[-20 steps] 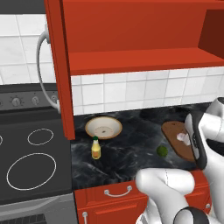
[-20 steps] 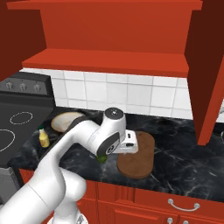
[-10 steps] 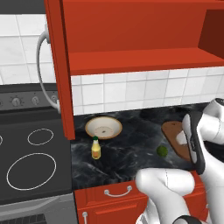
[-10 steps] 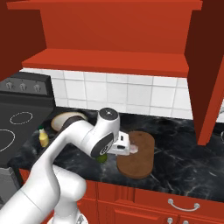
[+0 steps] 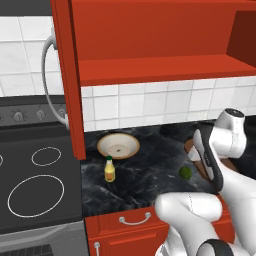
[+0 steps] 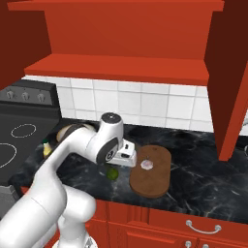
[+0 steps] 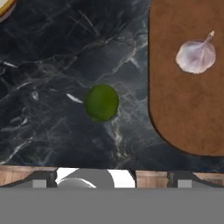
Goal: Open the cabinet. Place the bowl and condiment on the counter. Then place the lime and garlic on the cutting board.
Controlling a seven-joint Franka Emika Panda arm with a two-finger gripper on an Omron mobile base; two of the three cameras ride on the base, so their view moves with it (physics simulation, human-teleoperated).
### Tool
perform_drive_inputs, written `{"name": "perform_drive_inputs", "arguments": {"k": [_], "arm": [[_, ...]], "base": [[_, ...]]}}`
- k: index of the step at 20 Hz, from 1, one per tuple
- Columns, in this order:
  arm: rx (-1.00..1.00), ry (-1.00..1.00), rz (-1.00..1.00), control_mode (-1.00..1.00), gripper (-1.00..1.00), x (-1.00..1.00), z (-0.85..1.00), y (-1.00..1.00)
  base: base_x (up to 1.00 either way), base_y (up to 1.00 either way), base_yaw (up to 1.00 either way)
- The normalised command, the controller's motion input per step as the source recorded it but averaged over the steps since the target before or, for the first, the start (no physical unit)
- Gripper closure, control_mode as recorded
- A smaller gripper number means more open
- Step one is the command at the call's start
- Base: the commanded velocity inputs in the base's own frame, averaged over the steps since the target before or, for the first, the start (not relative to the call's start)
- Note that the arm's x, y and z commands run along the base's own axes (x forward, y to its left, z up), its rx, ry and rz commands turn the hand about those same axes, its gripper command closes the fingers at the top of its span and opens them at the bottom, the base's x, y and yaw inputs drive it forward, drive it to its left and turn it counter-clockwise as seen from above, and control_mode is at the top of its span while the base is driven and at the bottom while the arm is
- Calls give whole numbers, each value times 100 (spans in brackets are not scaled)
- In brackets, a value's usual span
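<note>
Cabinet: doors swung wide, red shelf bare, upper half of both base views. Bowl: on the counter, centre of the left base view, just right of the stovetop. Condiment: upright on the counter, just below the bowl in that view. Garlic: lying on the cutting board, upper right of the hand view; one of the board's two items appears placed. Lime: on the bare counter, centre of the hand view, a little left of the board's edge and not touching it; green spot at the lower centre of the right base view. Gripper: beside the board's left end in the right base view; over the last second the wrist has drawn left, away from the garlic and toward the lime, so that the hand camera now looks almost straight down on the fruit. Fingers: the tips barely show at the bottom of the hand view, nothing visibly between them; they are spread wide apart. Judged status: cabinet, bowl, condiment and garlic steps look done; the lime remains, apparently next for pickup.
</note>
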Motion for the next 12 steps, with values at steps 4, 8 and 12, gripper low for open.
{"name": "perform_drive_inputs", "arguments": {"k": [4,8,12], "arm": [[0,13,0,-100,-100,53,-28,28],[-1,14,0,-100,-100,50,-45,23],[0,12,0,-100,-100,44,-42,7]], "base": [[0,0,0],[0,0,0],[0,0,0]]}}
